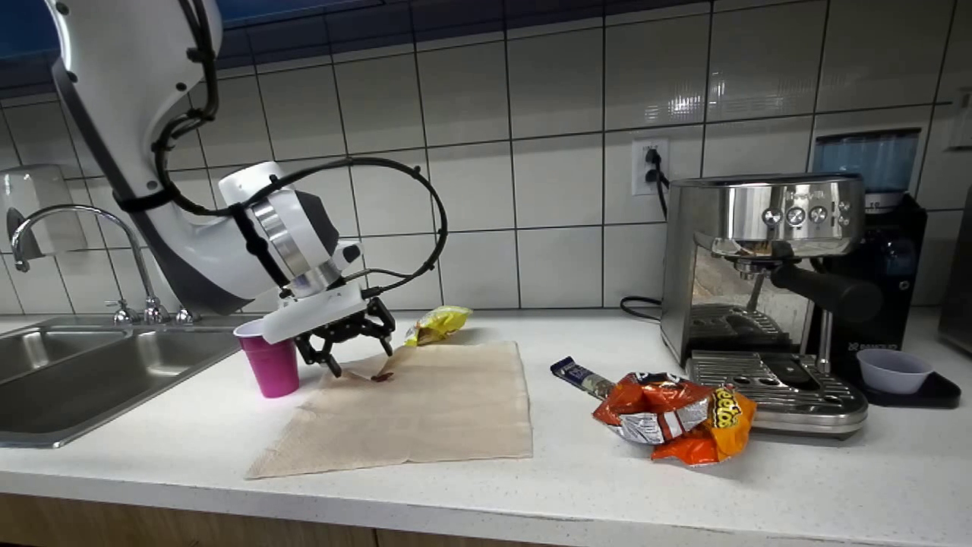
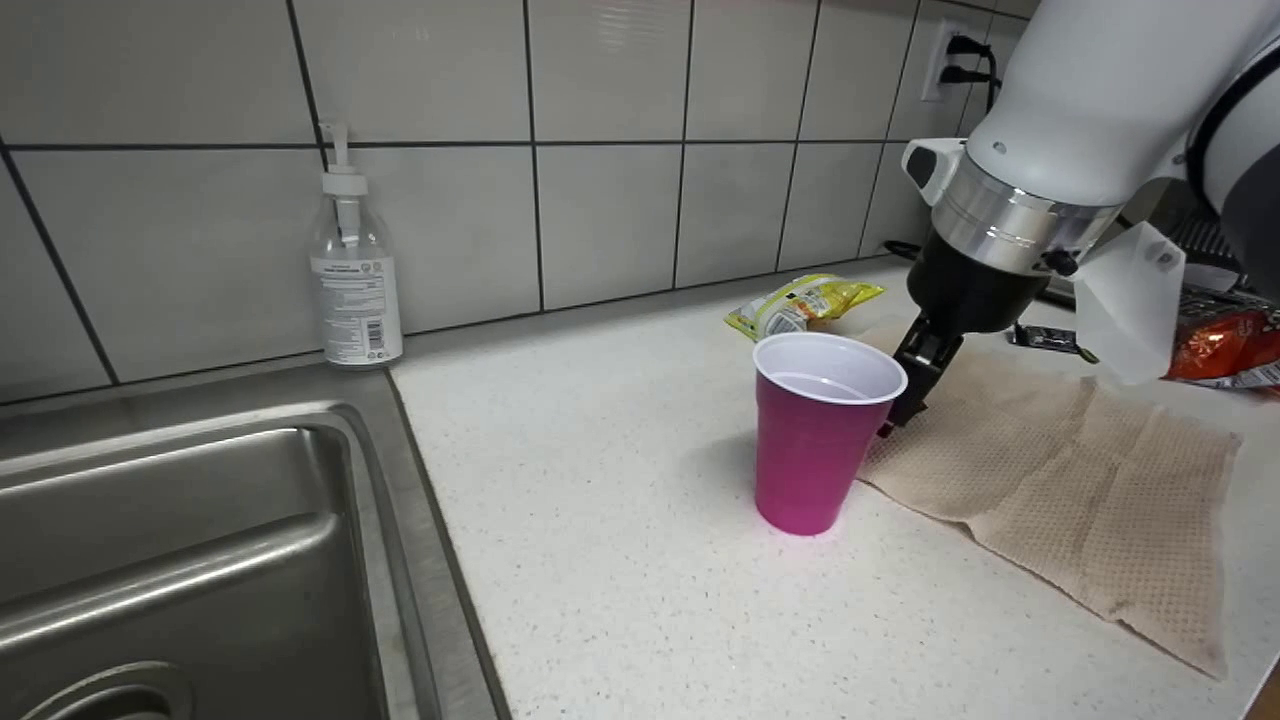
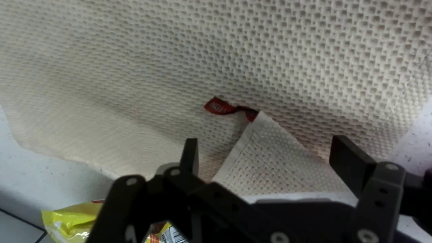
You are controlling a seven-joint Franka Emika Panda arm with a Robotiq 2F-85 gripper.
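Note:
My gripper [image 1: 364, 363] is open and empty, tilted down low over a corner of the beige waffle-weave cloth [image 1: 448, 414]. In the wrist view the fingers [image 3: 264, 148] stand apart on either side of a folded-over corner [image 3: 276, 162] of the cloth. A small red tag [image 3: 221, 106] sticks out from the tip of that fold. I cannot tell whether the fingertips touch the cloth. A pink cup [image 2: 808, 450] with a white inside stands upright close beside the gripper. A yellow snack bag [image 2: 805, 305] lies behind, near the wall, and shows in both exterior views.
A steel sink [image 1: 144, 365] lies beside the cup, with a pump bottle [image 2: 358, 285] at its back corner. Past the cloth lie a dark blue wrapper [image 1: 581, 377] and an orange crumpled bag [image 1: 683, 418]. A coffee machine [image 1: 759, 213] and a small white bowl [image 1: 894, 371] stand beyond.

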